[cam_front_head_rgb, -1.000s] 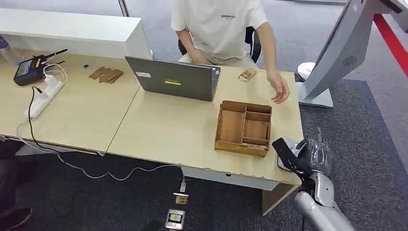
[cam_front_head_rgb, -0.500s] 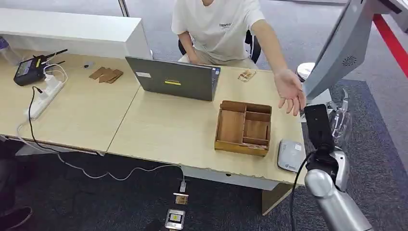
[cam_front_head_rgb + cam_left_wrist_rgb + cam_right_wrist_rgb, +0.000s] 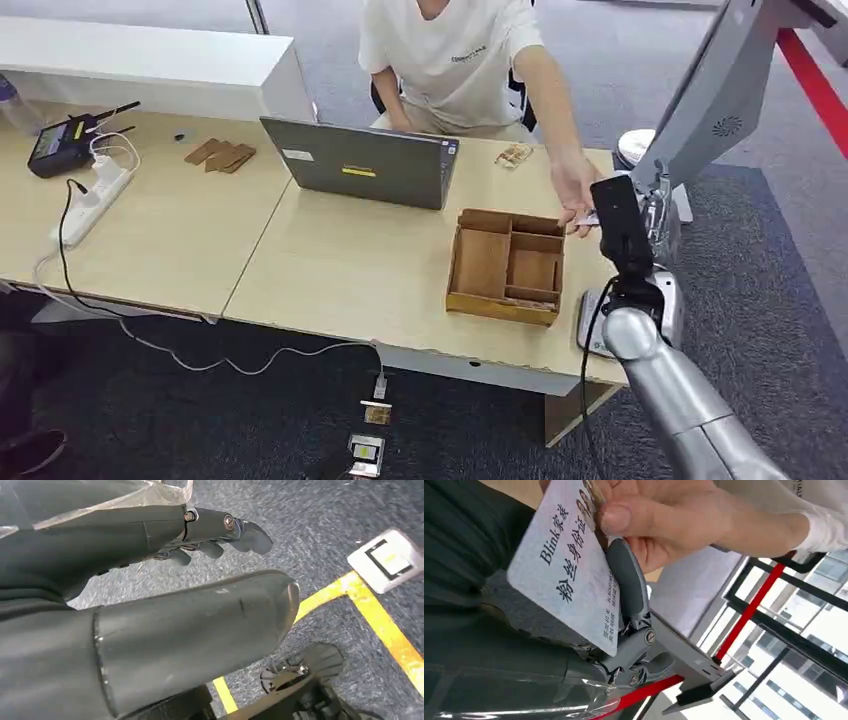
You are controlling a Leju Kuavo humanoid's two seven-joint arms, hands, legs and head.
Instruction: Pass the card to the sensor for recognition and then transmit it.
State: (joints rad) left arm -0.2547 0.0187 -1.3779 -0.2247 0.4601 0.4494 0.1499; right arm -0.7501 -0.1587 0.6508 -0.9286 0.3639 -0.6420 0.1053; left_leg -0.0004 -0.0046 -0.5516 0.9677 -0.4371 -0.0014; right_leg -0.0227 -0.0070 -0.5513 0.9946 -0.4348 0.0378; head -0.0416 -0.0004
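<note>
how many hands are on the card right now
2: the person's hand pinches one end of the card, and the robot's right hand grips its other end. The card's far side is hidden.

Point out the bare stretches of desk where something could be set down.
Widest free patch: desk between laptop, wooden tray and the front edge. Another lies between power strip and the laptop. Crowded: the right end, where the person's hand, right hand and sensor sit close.
</note>
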